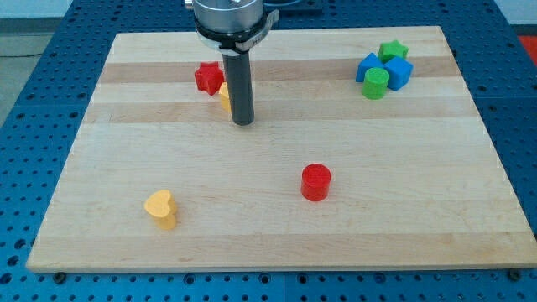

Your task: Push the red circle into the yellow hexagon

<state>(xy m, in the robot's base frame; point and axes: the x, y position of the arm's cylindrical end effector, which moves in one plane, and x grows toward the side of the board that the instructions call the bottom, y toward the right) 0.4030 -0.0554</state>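
**A:** Circle first. What does the red circle (316, 182) look like, and where is it?

**B:** It is a short, round, red block with a flat top. It stands on the wooden board (403, 210), on the near half, a little right of the middle. Nothing touches it.

**A:** And the yellow hexagon (225, 96)?

**B:** It is on the far side, left of the middle. Only a small yellow bit shows, so I cannot make out its shape. The dark rod hides the rest of it.

**A:** Where is my tip (242, 123)?

**B:** It is down at the board, just to the right of that yellow bit and a little nearer. It is well apart from the red circle, which sits nearer and to the right.

**A:** Is the hand spread or pinching something?

**B:** There is no hand here. The arm ends in a plain rod, so nothing can spread or pinch.

**A:** What else is around?

**B:** A red star (209, 78) sits just left of the yellow bit, very close to it. A yellow heart (160, 208) stands alone at the near left. At the far right four blocks huddle together: a green star (393, 52), two blue blocks (398, 72) and a green cylinder (375, 83).

**A:** Does anything stand between the red circle and the yellow hexagon?

**B:** Only the rod. No block lies between them.
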